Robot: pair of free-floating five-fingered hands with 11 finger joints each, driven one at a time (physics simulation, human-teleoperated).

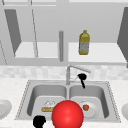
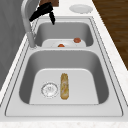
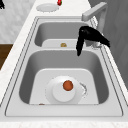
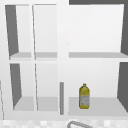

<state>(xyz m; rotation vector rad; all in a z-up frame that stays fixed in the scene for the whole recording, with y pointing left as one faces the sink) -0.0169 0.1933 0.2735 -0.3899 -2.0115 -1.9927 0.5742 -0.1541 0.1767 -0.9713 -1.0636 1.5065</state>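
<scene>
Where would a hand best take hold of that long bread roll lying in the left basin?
Probably across its middle, from straight above. The bread roll lies flat on the basin floor beside the drain, long and narrow, so fingers could close over its slim width, with the basin walls well clear.

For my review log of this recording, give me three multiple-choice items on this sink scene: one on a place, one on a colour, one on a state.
1. Where is the yellow plastic bottle?
A. On the open cabinet shelf
B. In the left basin
C. On the counter

2. What colour is the large ball in front of the sink?
A. Blue
B. Red
C. Green

3. How is the right hand placed?
A. Lying flat in the right basin
B. Gripping the bottle
C. At the grey metal faucet, one finger pointing down

Answers: 1 A, it stands on the shelf above the faucet; 2 B, plainly red in the front view; 3 C, the hand sits beside the spout above the right basin.
</scene>
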